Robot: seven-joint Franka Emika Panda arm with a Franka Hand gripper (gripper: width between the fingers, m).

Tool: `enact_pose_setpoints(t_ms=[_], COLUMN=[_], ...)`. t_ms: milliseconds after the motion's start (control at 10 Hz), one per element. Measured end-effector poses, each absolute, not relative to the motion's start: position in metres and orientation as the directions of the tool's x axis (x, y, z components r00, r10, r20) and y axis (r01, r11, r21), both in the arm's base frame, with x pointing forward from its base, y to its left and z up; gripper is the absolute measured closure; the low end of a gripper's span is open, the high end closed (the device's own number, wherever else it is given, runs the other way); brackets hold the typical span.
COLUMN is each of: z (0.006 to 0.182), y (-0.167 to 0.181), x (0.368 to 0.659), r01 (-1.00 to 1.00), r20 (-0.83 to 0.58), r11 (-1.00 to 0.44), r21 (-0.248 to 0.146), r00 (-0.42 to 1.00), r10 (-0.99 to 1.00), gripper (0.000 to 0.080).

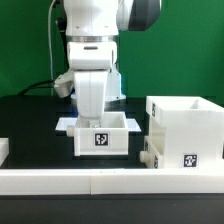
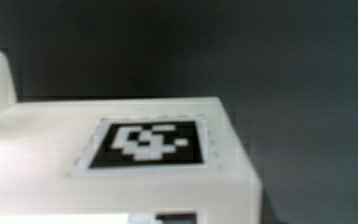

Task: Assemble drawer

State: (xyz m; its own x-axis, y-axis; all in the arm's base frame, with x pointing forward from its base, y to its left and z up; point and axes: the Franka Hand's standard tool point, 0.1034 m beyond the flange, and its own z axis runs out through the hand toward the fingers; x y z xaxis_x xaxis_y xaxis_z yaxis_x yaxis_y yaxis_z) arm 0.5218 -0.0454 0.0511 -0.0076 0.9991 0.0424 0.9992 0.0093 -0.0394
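Observation:
A small open-top white tray [image 1: 101, 136] with a black-and-white tag on its front wall sits on the table in the middle of the exterior view. My gripper [image 1: 90, 112] reaches straight down onto its rear wall, and the fingertips are hidden behind the tray walls. In the wrist view a white tray wall [image 2: 105, 175] with a tag [image 2: 146, 145] fills the frame very close up, and the jaws stand almost together around it. The large cube-shaped housing [image 1: 186, 122] stands at the exterior view's right. A second tagged tray [image 1: 180, 158] sits low in its front.
The long low white rail [image 1: 110, 180] runs across the front of the exterior view. A flat white piece [image 1: 64, 125] lies beside the middle tray. A small white part [image 1: 3, 150] shows at the left edge. The table is black.

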Motion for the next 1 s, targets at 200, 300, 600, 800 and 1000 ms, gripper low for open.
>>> enact_pose_setpoints(t_ms=[200,300,600,800,1000], z=[0.051,0.052,0.057,0.057,0.056], y=[-0.045,-0.04,-0.03,-0.025,-0.027], x=[0.522,0.524,0.539,0.543,0.542], r01=[0.999,0.999,1.0,1.0,1.0], r20=[0.042,0.043,0.04,0.041,0.04], r11=[0.011,0.01,-0.006,-0.014,-0.017], r21=[-0.04,-0.037,-0.002,0.023,0.019], r00=[-0.009,-0.008,0.007,0.013,0.016], r10=[0.999,0.999,0.999,0.999,0.999], gripper=[0.0755,0.0755,0.0755,0.0755,0.0755])
